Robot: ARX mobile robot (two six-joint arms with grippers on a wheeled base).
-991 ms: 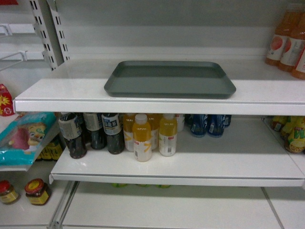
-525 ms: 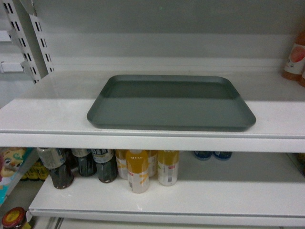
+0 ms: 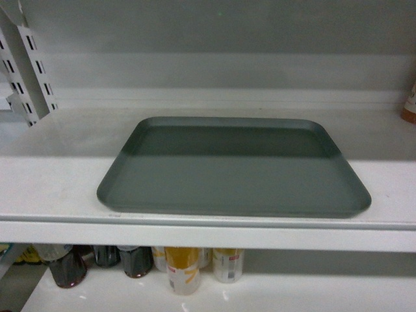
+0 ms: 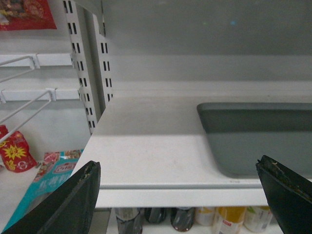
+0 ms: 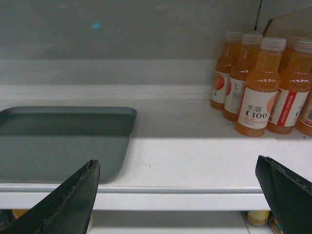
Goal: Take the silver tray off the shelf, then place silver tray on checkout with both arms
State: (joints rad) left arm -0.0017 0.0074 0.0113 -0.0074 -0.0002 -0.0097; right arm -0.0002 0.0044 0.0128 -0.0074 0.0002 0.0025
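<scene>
The silver tray [image 3: 234, 169] is not yet gripped on the shelf [image 3: 58, 188]; both grippers' jaws are spread. Its side rims must be reached next.

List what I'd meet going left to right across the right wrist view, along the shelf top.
silver tray → bare stretch of shelf → orange drink bottles. The right gripper is open, its fingers at the bottom corners, short of the shelf.

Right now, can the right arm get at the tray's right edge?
Probably yes. The right end effector is open, in front of the shelf, and bare board lies between the silver tray and the orange bottles, so nothing blocks that edge.
</scene>
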